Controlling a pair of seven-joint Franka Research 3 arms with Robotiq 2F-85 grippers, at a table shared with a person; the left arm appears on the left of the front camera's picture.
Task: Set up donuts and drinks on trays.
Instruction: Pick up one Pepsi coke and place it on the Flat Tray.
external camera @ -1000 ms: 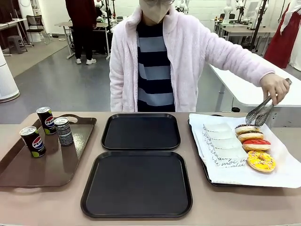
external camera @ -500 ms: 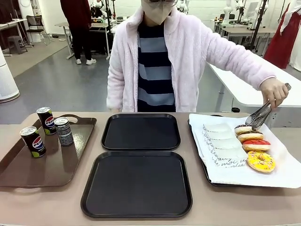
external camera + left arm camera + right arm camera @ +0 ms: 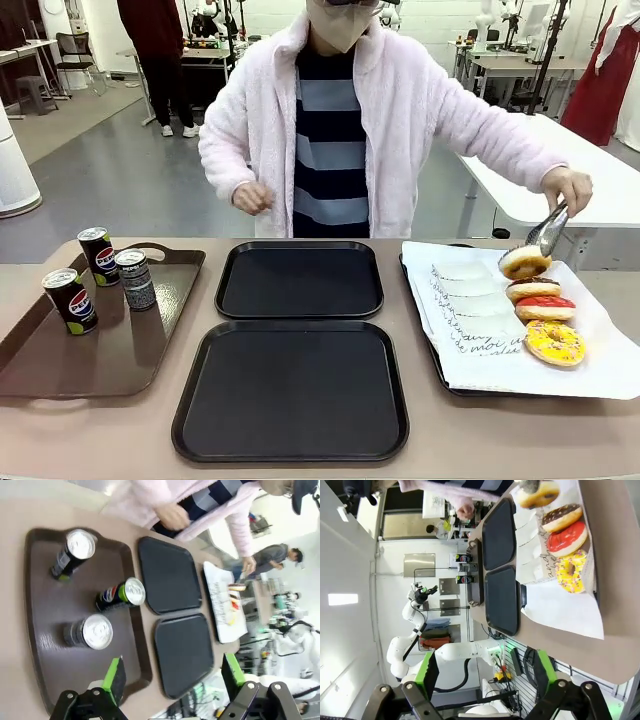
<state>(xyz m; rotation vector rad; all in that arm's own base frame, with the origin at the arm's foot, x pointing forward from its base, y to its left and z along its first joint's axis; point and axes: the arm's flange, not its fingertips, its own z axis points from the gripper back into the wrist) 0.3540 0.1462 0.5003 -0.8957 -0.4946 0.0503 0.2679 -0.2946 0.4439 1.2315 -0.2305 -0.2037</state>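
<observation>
Lifted since a moment ago: one plain donut (image 3: pixel 524 262), now clear of the paper and held in the person's tongs (image 3: pixel 547 232), right of frame. The person's free hand (image 3: pixel 250 197) has risen to waist height.

Donuts, four: the lifted one, plus chocolate donut (image 3: pixel 533 290), red donut (image 3: pixel 545 307) and yellow donut (image 3: pixel 555 342), in a row on the paper-lined tray (image 3: pixel 510 370).

Drinks, three: two Pepsi cans (image 3: pixel 70 300) (image 3: pixel 97 255) and one grey can (image 3: pixel 134 279), upright on the brown tray (image 3: pixel 110 360), left.

Trays, two, centre: far tray (image 3: pixel 300 280) and near tray (image 3: pixel 291 390), both bare.

Progress, as I judge it: barely begun, with nothing yet placed.

Left gripper (image 3: pixel 172 677) and right gripper (image 3: pixel 486 675): fingers spread, holding nothing.
</observation>
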